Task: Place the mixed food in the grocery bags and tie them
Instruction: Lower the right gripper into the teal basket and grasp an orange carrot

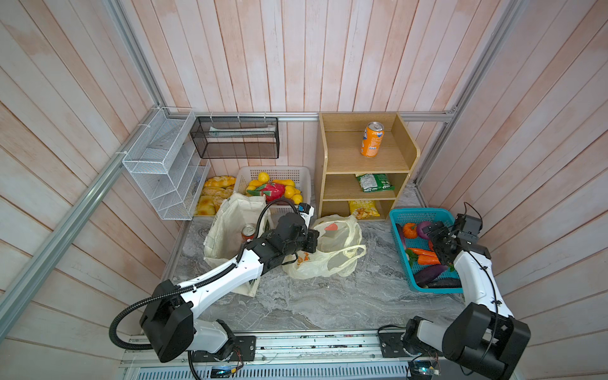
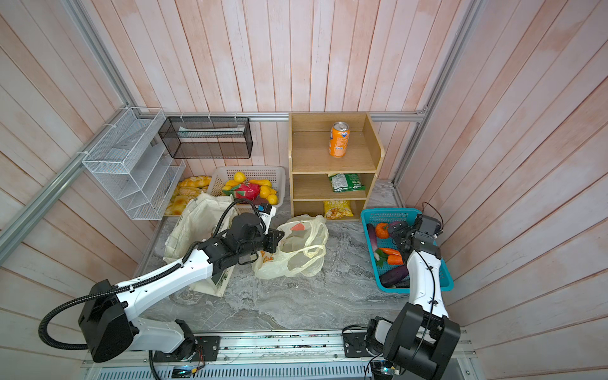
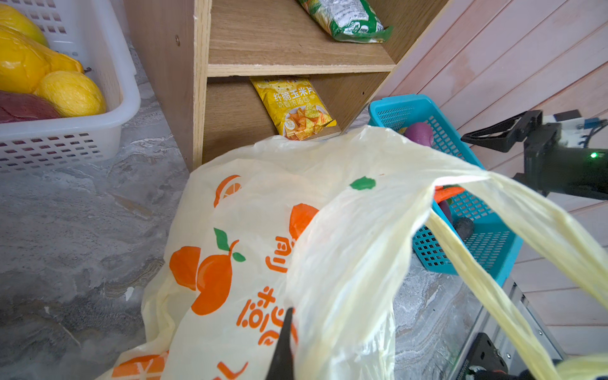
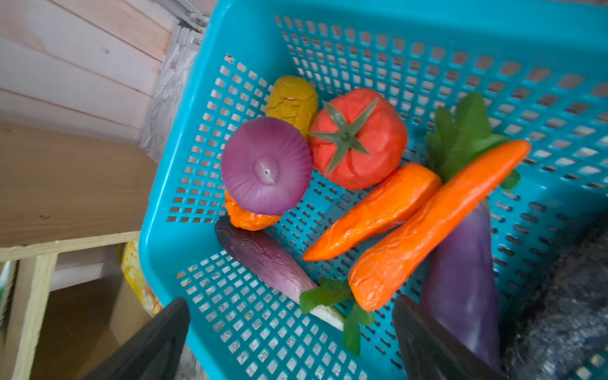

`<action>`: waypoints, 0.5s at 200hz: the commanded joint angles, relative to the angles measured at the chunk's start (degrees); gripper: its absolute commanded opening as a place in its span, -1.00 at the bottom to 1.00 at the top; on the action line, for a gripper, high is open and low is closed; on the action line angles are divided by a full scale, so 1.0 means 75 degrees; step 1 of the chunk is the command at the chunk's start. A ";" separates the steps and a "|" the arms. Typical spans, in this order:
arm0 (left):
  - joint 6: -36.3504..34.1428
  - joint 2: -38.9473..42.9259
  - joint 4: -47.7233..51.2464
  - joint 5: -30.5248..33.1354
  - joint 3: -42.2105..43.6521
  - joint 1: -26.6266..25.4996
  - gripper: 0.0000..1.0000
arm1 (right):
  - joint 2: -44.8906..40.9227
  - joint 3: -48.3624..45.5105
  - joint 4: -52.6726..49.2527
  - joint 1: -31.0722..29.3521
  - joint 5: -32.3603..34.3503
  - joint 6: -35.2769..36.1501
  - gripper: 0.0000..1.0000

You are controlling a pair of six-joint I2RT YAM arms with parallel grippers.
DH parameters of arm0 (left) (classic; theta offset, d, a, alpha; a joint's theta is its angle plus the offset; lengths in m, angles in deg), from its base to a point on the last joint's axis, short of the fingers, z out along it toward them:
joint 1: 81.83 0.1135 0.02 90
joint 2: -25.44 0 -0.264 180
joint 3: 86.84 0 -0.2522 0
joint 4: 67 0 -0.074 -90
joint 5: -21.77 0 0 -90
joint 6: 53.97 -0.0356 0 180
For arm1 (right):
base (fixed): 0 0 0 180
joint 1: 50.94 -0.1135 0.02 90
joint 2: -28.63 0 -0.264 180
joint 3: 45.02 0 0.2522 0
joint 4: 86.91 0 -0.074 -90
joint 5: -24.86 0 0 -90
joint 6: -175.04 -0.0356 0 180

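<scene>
Starting at the left of my remote feed, the cream canvas tote (image 1: 227, 210) stands open-mouthed beside my left forearm, well behind the left fingers. The red soda can (image 1: 249, 232) stands upright inside it, long axis vertical and top facing up. The left gripper (image 1: 314, 241) is clenched fully closed at the near rim of the pale-yellow plastic bag (image 1: 332, 263). In the left wrist view, thin film printed with oranges is pressed against the one dark finger I can see, so the gripper pinches the bag's edge. The bag slumps on the marble tabletop (image 1: 329, 302) directly ahead of those fingers. Its mouth gapes upward and its two handle loops trail away from them toward the right arm. Further right, the right gripper (image 4: 291, 342) hangs over the blue basket (image 4: 171, 230) with its fingers spread as wide as they go, grasping nothing. Two orange carrots (image 4: 378, 210) lie side by side in the basket, touching, with their long axes running away from the fingers. One has its blunt end just beside a finger and its narrow end pointing away. The other points its tip back toward the gap between the fingers. A purple eggplant (image 4: 460, 263) lies under that same finger, and I cannot tell whether they touch.
</scene>
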 commanded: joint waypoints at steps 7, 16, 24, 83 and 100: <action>-0.0083 -0.0051 -0.0035 -0.0229 -0.0033 0.0066 -1.00 | 0.0246 -0.0187 -0.0343 0.0098 0.0617 -0.0489 0.96; -0.0088 -0.0038 -0.0038 -0.0250 -0.0026 0.0090 -1.00 | 0.0306 -0.0239 -0.0253 0.0115 0.0622 -0.0506 0.96; -0.0088 -0.0015 -0.0064 -0.0265 -0.0012 0.0108 -1.00 | 0.0356 -0.0295 -0.0174 0.0158 0.0613 -0.0496 0.96; 0.0040 -0.0104 -0.0199 -0.0300 0.0066 0.0196 -1.00 | 0.0705 -0.0714 0.0459 0.0660 0.0451 -0.0192 0.70; 0.0051 -0.0169 -0.0159 -0.0289 0.0050 0.0230 -1.00 | 0.0830 -0.0805 0.0633 0.0767 0.0227 -0.0155 0.65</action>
